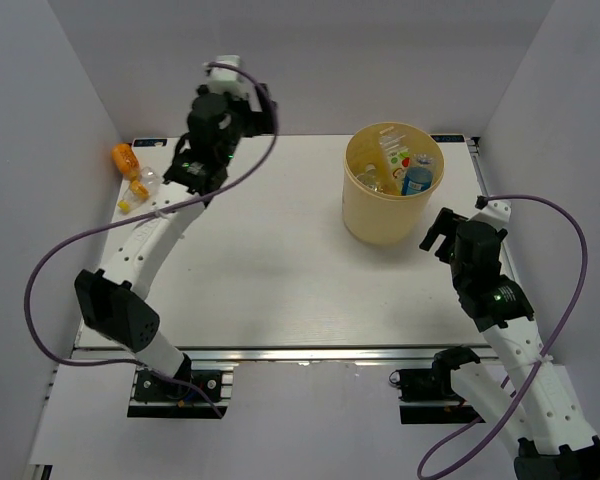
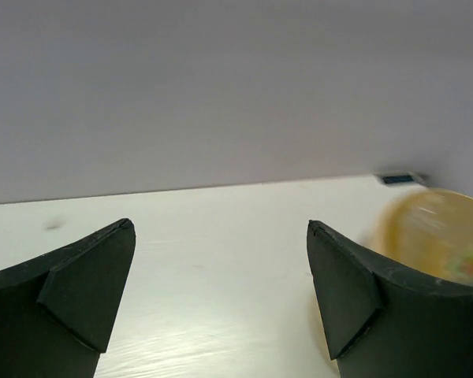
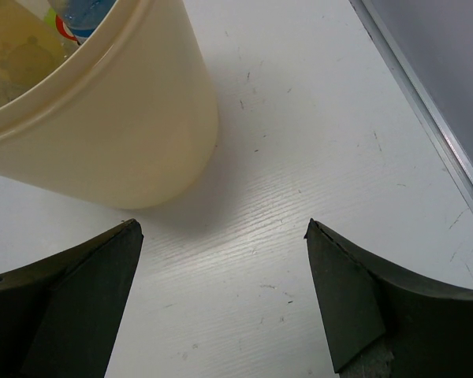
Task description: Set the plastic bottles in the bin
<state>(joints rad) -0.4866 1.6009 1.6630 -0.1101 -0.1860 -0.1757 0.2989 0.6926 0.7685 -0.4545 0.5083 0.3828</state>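
The yellow-orange bin (image 1: 388,220) stands at the back right of the table and holds several plastic bottles, among them one with a blue label (image 1: 417,180) and one with a red-green label (image 1: 397,157). An orange bottle (image 1: 126,158) and a clear bottle (image 1: 146,180) lie at the far left edge. My left gripper (image 1: 193,170) is open and empty just right of them; its view (image 2: 221,268) shows bare table and the blurred bin (image 2: 430,232). My right gripper (image 1: 441,232) is open and empty beside the bin's near right side (image 3: 110,134). It is open over bare table in its own view (image 3: 221,268).
A small yellow piece (image 1: 125,207) lies near the left edge of the table. White walls close in the left, back and right sides. A metal rail (image 3: 426,102) runs along the table's right edge. Purple cables loop off both arms.
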